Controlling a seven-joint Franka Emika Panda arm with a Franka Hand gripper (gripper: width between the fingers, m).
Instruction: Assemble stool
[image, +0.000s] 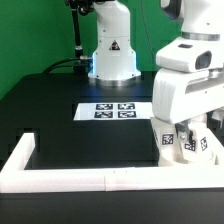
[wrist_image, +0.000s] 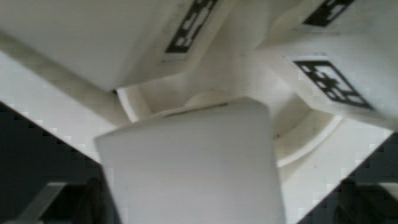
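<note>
My gripper hangs low at the exterior view's right, over a cluster of white tagged stool parts next to the border wall. In the wrist view a white leg block is between the jaws, and the gripper looks open around it. Beyond the block lies the round seat with black-and-white tags, its curved rim showing beside the block. Another tagged leg stands on the seat. The third leg does not show clearly. The fingertips are mostly hidden by the hand and the block.
The marker board lies flat mid-table. The arm's white base stands behind it. A long white border wall runs along the front and turns back at the exterior view's left.
</note>
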